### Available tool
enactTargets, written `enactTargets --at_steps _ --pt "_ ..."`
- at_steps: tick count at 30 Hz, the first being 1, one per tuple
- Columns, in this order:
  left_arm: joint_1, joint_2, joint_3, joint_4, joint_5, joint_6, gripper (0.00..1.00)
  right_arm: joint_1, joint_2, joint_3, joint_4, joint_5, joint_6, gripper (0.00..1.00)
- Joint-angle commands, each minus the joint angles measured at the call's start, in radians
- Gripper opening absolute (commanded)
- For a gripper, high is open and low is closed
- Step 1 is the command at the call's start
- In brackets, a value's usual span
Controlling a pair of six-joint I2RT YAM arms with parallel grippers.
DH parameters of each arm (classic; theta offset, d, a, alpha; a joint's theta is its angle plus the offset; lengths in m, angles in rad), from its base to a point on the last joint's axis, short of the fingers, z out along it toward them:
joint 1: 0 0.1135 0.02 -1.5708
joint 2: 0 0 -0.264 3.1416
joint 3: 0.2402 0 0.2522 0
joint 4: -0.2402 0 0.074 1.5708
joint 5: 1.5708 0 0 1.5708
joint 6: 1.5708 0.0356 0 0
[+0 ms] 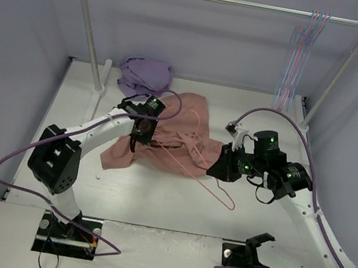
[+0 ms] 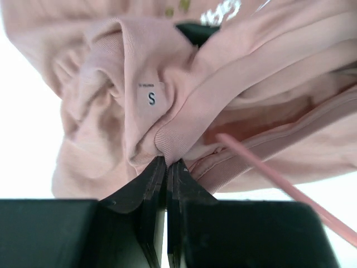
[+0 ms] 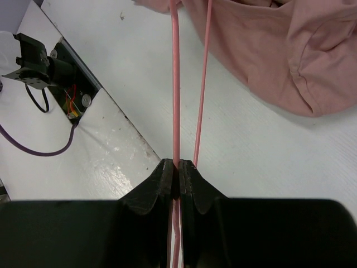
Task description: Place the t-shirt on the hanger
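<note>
T-shirt is seen crumpled in a heap around the middle of the table, slightly toward the far edge, with one part trailing toward the near-left. A pinch of its ribbed neck edge, just beside a pink size label marked S, is clamped by the left gripper, whose jaws are pressed together on the fabric at the heap's left side. Hanger is partly laid over and partly tucked into the shirt; its thin pink wire is run out from the fabric toward the near-right across the bare surface. Two strands of that wire are visible in the right wrist view, and one is gripped by the right gripper, jaws closed tight on it, just right of the shirt. A lavender garment is bunched at the far edge, left of centre, close to the left post of a clothes rail. Several blue hangers are hung at the rail's right end, well apart from the shirt.
</note>
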Motion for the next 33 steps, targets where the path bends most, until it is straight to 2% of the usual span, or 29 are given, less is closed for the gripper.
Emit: enactTargets --at_steps 1,9,11,16,19,25,33 --pt "0.011 -0.089 0.09 -0.037 -0.018 0.132 0.0 0.019 0.031 0.049 0.1 -0.045 -0.027 0.0" --pt "0.08 -0.138 0.168 -0.045 0.086 0.269 0.0 0.046 0.142 0.081 0.098 -0.048 -0.203 0.0" --pt "0.095 -0.138 0.184 -0.051 0.146 0.304 0.0 0.054 0.143 0.074 0.132 -0.06 -0.225 0.0" --pt "0.126 -0.141 0.215 -0.07 0.178 0.364 0.0 0.072 0.134 0.08 0.179 -0.132 -0.293 0.0" --pt "0.148 -0.14 0.231 -0.082 0.25 0.363 0.0 0.071 0.09 0.035 0.279 -0.137 -0.3 0.0" --pt "0.151 -0.151 0.233 -0.091 0.318 0.373 0.04 0.071 0.021 -0.107 0.613 -0.166 -0.295 0.0" --pt "0.154 -0.164 0.245 -0.096 0.33 0.38 0.13 0.071 0.067 -0.131 0.663 -0.177 -0.324 0.0"
